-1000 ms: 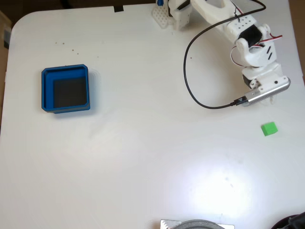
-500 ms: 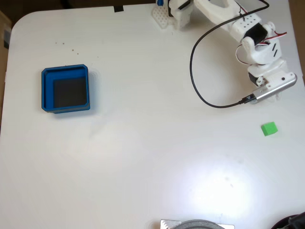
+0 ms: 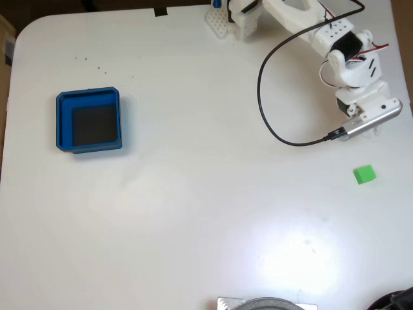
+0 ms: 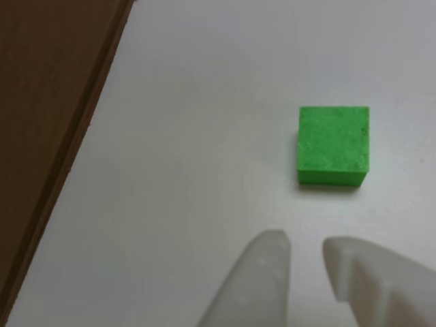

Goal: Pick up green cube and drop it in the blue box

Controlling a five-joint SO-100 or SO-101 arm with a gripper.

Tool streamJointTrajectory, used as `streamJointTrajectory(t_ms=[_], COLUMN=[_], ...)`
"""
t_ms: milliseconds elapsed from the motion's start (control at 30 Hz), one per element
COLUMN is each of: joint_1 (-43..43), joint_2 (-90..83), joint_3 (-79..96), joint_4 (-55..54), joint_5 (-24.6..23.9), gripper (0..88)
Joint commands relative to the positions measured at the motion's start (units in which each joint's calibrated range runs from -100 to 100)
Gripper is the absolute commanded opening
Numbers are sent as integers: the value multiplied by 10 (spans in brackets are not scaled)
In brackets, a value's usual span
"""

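The green cube [image 3: 364, 174] lies on the white table at the right side of the fixed view, alone and untouched. In the other view the green cube [image 4: 334, 145] sits just beyond my gripper [image 4: 303, 242], slightly right of its line; the two white fingertips [image 4: 271, 251] stand a small gap apart with nothing between them. In the fixed view the arm's wrist [image 3: 361, 110] hovers a short way above the cube in the picture, and the fingers are hidden under it. The blue box [image 3: 63, 123], with its dark floor, stands far off at the left.
A black cable [image 3: 271, 123] loops from the wrist toward the arm's base [image 3: 242, 16] at the top edge. The table's edge and a brown floor [image 4: 41, 102] lie left of the cube in the other view. A grey round object [image 3: 268, 303] pokes in at the bottom edge.
Since a second ago the wrist has swung a little right and up in the fixed view. Over the last half second nothing has moved. Cube and box lie as before.
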Motion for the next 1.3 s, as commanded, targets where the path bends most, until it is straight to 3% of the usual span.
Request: streamJointTrajectory(t_ms=[0,100,333,500,1267], joint_1=[3,4,0,0,4], joint_2=[-11,-11,-11,-11,20], joint_3=[-45,-45,-45,-44,-122], joint_4=[3,3,3,3,-3], joint_5=[-1,0,3,2,2], gripper=[18,35,192,259,262])
